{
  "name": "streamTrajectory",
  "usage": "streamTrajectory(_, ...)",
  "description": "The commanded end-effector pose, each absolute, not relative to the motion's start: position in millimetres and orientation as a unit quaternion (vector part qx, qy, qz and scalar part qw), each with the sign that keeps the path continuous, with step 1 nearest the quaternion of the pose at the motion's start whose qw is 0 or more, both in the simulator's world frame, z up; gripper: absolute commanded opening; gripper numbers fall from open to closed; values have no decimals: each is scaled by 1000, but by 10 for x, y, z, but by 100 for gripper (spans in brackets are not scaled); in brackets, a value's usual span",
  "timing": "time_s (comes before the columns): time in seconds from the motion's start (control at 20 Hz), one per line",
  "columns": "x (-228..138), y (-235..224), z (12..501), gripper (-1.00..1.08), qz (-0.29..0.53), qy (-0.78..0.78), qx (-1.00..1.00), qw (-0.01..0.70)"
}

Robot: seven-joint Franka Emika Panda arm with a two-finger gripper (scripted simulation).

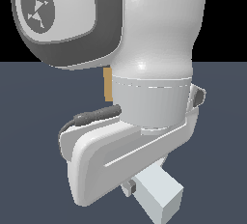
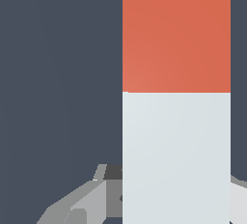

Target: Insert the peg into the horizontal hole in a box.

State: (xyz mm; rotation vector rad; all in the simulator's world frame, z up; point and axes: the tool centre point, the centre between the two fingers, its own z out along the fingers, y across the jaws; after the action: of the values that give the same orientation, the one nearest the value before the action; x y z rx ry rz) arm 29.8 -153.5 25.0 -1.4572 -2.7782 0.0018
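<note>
Peg [image 2: 176,121] apparently gripped by tool [image 2: 176,203], dark slate surface [image 2: 58,73], black backdrop [image 1: 226,20].

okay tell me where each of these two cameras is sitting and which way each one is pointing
Exterior view: off the arm, very close, facing the arm's white wrist housing, which blocks most of the scene; a sliver of the tan box shows behind it, the peg's white end below.
Wrist view: on the wrist, looking along the gripper at the peg, orange-red part beyond white; grey finger parts flank it.
Shared: only the peg and gripper hardware.
</note>
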Motion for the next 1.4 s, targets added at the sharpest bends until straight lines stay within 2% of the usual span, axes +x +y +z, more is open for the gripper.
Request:
streamTrajectory(0.0,267,-1409,303,-100,0,-881,-474,0)
streamTrajectory(0.7,2,-340,582,-100,0,-834,-552,0)
streamTrajectory(1.35,-35,695,846,-100,0,-785,-620,0)
